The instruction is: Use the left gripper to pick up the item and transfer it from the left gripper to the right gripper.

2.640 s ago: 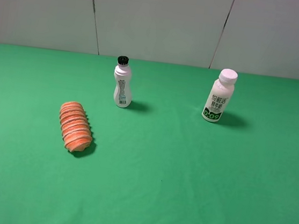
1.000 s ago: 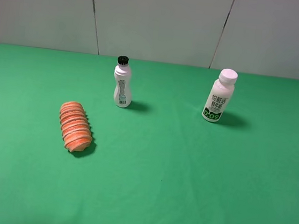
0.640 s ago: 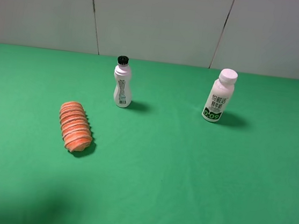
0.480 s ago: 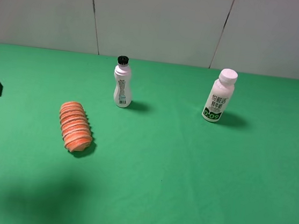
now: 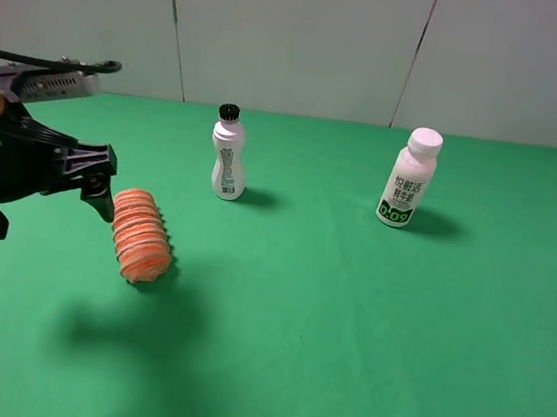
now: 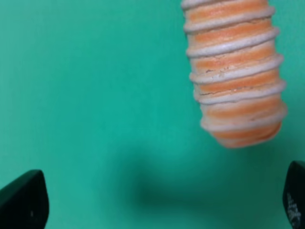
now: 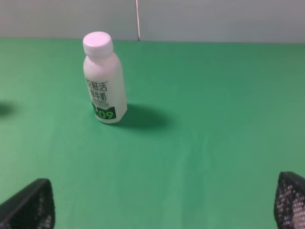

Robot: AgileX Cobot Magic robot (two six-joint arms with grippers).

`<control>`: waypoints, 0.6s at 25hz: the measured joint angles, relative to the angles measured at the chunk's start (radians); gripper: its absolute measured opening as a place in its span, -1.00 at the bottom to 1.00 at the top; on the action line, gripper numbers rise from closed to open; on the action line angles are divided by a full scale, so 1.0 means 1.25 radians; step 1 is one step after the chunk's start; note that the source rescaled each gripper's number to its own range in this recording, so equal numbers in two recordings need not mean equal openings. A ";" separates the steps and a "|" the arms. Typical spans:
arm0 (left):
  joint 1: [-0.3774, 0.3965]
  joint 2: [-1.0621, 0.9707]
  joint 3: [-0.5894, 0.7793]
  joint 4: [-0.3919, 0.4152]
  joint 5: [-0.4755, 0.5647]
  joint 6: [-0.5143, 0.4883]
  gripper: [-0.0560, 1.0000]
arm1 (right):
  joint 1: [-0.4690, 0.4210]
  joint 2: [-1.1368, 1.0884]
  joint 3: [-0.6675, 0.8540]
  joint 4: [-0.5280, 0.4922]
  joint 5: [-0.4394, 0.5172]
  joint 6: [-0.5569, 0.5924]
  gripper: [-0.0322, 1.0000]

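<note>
Seen from the high camera, a green cloth-covered table point(image 5: 345, 327) carries three objects. The orange loaf-shaped roll with cream-edged ribs point(image 5: 140, 236) lies flat at about 9 o'clock from the table's centre, its long axis running from 11 o'clock to 5 o'clock. A slim white bottle with a black cap point(image 5: 228, 158) stands upright at 1 o'clock from the roll, well apart from it. A broader white bottle with a white cap and a green-banded label point(image 5: 408, 178) stands upright at about 1 o'clock from the table's centre, well apart from both. The bulky black left arm with a silver-white wrist box point(image 5: 23, 154) reaches in from 9 o'clock, just beside the roll's far end, and casts a dark shadow on the cloth at 6 o'clock from the roll. In the left wrist view the left claw point(image 6: 159, 198) is spread wide and holds nothing. Only its two black fingertips point(image 6: 24, 200) show, and the roll lies on the cloth beyond them, not between them and not touched. In the right wrist view the right claw point(image 7: 159, 202) is likewise spread wide and empty, its tips high over bare cloth, with the white-capped bottle standing well ahead of it.
</note>
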 joint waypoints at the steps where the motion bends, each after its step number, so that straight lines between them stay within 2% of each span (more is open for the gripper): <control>1: -0.012 0.024 0.000 0.004 -0.012 -0.023 0.98 | 0.000 0.000 0.000 0.000 0.000 0.000 1.00; 9: -0.067 0.182 0.000 0.007 -0.135 -0.120 0.98 | 0.000 0.000 0.000 0.000 0.000 0.000 1.00; 15: -0.071 0.257 -0.008 -0.002 -0.206 -0.129 0.98 | 0.000 0.000 0.000 0.000 0.000 0.000 1.00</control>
